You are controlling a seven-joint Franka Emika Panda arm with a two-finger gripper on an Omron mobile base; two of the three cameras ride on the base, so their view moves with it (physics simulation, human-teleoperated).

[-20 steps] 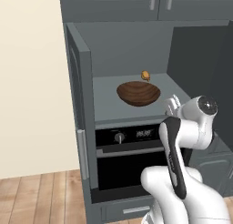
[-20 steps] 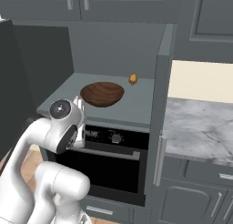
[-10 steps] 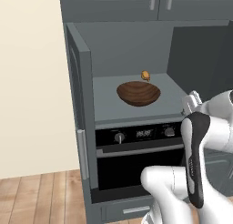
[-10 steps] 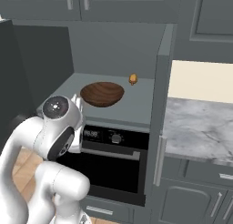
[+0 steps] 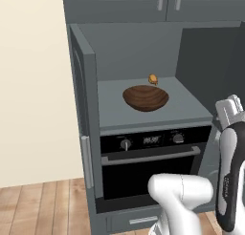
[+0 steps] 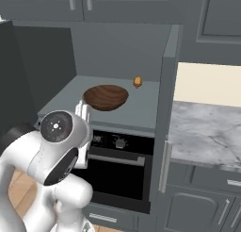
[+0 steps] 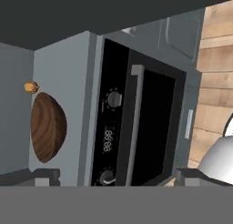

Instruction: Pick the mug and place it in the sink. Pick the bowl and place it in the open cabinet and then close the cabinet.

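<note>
The dark brown wooden bowl (image 5: 145, 98) (image 6: 105, 97) (image 7: 48, 127) rests on the grey shelf inside the open cabinet (image 5: 84, 115), above a built-in oven. My gripper (image 7: 117, 176) stands open with nothing between its fingertips, well apart from the bowl. It hangs in front of the cabinet's right side in the left base view (image 5: 228, 107), and just before the shelf's front edge in the right base view (image 6: 83, 111). The hand view is rolled sideways and looks at the oven front and shelf. The mug and the sink are out of view.
A small orange-brown object (image 5: 152, 79) (image 6: 137, 81) sits on the shelf behind the bowl. The black oven (image 5: 150, 157) with a bar handle fills the space below. Both cabinet doors stand swung out (image 6: 165, 108) (image 5: 210, 62). A marble counter (image 6: 207, 127) lies to the right.
My arm has swung toward the cabinet's right door, with the hand moving away from in front of the bowl. The bowl has stayed put on the shelf. The jaws remain open.
</note>
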